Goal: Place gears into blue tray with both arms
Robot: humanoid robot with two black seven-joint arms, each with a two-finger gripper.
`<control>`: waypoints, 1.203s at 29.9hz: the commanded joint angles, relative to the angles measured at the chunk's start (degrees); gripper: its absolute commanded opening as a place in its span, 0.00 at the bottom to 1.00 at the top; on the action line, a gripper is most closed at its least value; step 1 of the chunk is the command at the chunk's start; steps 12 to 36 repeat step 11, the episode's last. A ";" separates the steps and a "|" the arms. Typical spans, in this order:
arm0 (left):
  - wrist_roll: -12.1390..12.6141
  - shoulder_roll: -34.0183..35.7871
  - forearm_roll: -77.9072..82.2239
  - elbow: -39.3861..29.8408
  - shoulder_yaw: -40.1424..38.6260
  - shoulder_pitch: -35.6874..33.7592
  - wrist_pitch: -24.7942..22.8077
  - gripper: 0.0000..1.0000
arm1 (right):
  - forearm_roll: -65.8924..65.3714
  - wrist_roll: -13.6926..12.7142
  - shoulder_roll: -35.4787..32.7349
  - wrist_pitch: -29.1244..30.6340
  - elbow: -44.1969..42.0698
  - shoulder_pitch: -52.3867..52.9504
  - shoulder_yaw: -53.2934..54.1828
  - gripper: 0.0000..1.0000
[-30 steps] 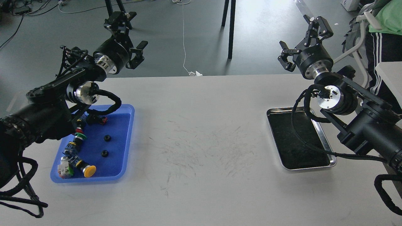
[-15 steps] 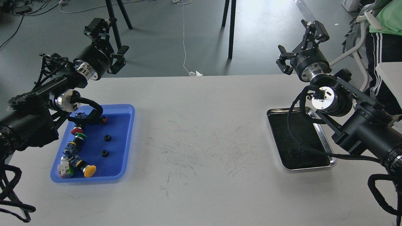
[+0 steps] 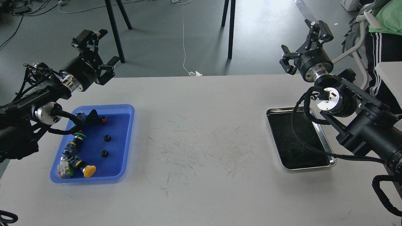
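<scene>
The blue tray lies on the left of the white table. Two small black gears rest inside it, one above the other. My left gripper hangs open in the air beyond the table's far edge, up and left of the tray, with nothing between its fingers. My right gripper is also open and empty, raised past the far edge, above the steel tray.
Several colourful push-button switches line the blue tray's left side. A shiny steel tray with a dark inside sits at the right. A person in a green top stands at the far right. Stand legs rise behind the table.
My left arm has swung left and toward me, away from over the blue tray. My right gripper shifted only slightly. The gears stayed where they were.
</scene>
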 commanded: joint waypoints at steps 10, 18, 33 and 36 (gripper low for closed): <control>0.00 -0.06 -0.07 -0.07 -0.44 0.04 0.26 0.99 | 0.00 0.00 -0.05 -0.48 -0.07 -0.02 0.01 0.99; 0.00 -0.06 -0.07 -0.07 -0.53 0.04 0.26 0.99 | 0.00 0.00 -0.05 -0.48 0.02 -0.11 0.01 0.99; 0.00 -0.06 -0.07 -0.07 -0.53 0.04 0.26 0.99 | 0.00 0.00 -0.05 -0.48 0.02 -0.11 0.01 0.99; 0.00 -0.06 -0.07 -0.07 -0.53 0.04 0.26 0.99 | 0.00 0.00 -0.05 -0.48 0.02 -0.11 0.01 0.99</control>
